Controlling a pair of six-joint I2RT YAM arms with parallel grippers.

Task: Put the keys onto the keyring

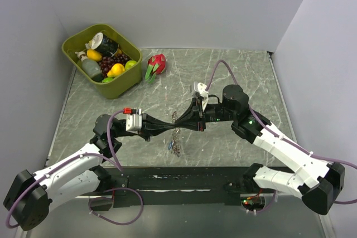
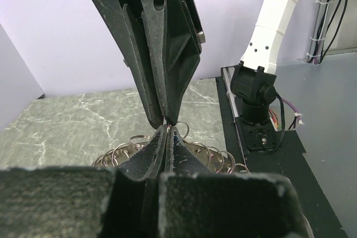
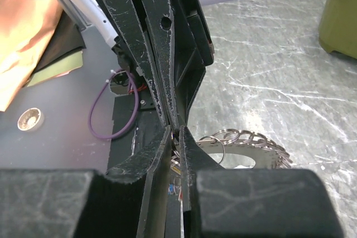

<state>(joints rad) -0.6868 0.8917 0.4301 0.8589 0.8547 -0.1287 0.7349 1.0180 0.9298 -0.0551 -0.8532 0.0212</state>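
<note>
The keyring (image 1: 178, 136) hangs on edge below the two gripper tips, which meet nose to nose over the middle of the table. In the left wrist view it is a flat metal ring (image 2: 207, 154) fringed with small split rings. My left gripper (image 2: 167, 129) is shut on one of these small rings at the rim. My right gripper (image 3: 178, 133) is nearly closed on a small metal piece at its tips. Small metal rings and a blue tag show between its fingers. A blue tag (image 1: 170, 146) shows beside the ring from above. The keyring (image 3: 254, 147) hangs at the tips of the right fingers.
A green bin (image 1: 101, 59) of toy fruit and bottles stands at the back left. A red dragon fruit toy (image 1: 156, 65) lies beside it. Grey walls close in the marble table (image 1: 245, 76) on three sides. A black strip (image 1: 184, 179) runs along the near edge.
</note>
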